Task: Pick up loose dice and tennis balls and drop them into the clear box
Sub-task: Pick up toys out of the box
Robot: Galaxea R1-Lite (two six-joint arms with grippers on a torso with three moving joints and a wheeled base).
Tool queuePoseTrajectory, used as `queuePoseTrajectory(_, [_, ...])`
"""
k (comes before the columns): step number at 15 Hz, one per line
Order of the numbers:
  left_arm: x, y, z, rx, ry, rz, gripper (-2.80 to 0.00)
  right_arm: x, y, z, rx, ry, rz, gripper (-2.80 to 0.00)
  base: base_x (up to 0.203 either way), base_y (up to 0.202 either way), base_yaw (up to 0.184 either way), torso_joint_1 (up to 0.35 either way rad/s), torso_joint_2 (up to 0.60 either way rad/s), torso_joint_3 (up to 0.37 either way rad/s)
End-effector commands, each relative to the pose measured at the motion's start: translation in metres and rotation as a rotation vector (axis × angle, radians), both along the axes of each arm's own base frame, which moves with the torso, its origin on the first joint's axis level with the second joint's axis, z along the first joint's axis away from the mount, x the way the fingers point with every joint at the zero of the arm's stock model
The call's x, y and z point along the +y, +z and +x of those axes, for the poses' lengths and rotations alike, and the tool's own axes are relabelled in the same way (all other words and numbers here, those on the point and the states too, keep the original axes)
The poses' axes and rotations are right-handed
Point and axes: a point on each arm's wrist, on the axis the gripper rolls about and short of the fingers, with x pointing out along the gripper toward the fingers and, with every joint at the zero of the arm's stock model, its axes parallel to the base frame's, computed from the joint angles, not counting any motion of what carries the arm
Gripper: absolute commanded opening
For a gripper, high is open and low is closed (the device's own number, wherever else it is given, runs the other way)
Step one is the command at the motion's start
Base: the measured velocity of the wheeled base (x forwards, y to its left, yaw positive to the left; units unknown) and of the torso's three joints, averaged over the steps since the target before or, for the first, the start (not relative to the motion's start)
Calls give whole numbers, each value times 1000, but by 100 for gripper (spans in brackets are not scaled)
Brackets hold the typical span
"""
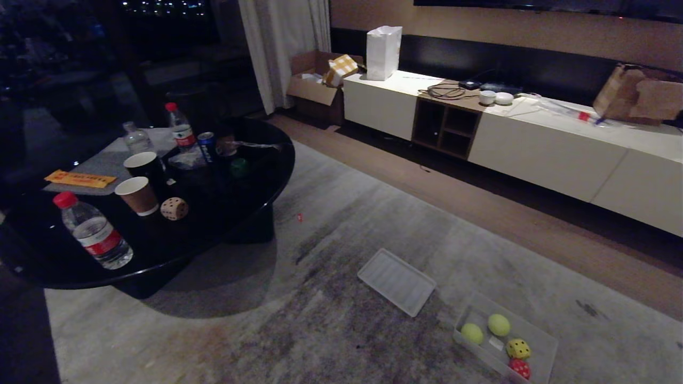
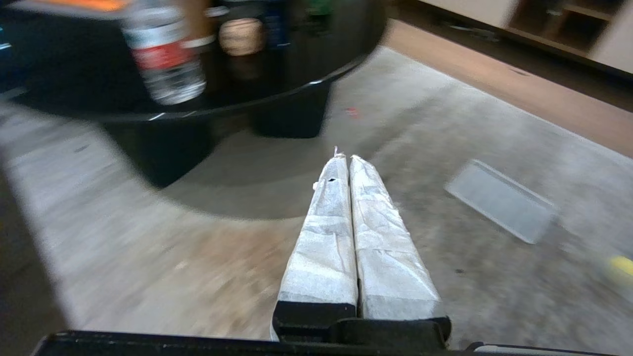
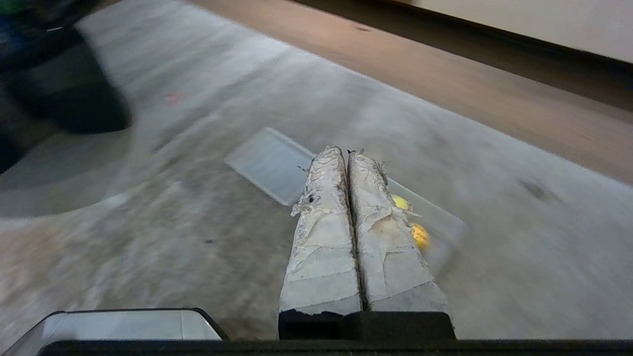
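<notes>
Both sets of jaws are pressed shut and empty: left gripper (image 2: 344, 157), right gripper (image 3: 344, 150). Remaining dice sit upper left on the black tabletop (image 1: 251, 186): beige die (image 1: 174, 208) and green die (image 1: 239, 167), so the left arm looks nearer. Clear box (image 1: 544, 346), lower right on the rug, holds two tennis balls (image 1: 498, 324), yellow die (image 1: 518, 349) and red die (image 1: 519, 368).

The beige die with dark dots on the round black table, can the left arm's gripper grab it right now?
Probably not yet. The beige die sits up on the round black table, beside a paper cup, while the left gripper hangs shut, well above the carpet.
</notes>
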Motion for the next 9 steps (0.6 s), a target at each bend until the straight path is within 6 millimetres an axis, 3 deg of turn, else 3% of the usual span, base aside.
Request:
queuePoseTrajectory(1, [0,0,0,3,2,0,-280,0,0,0,3,2,1,-280,2,-9,170,2,-2,9])
queuePoseTrajectory(9, [0,0,0,3,2,0,-280,0,0,0,1,0,1,-280,-1,-8,164,2,3,3])
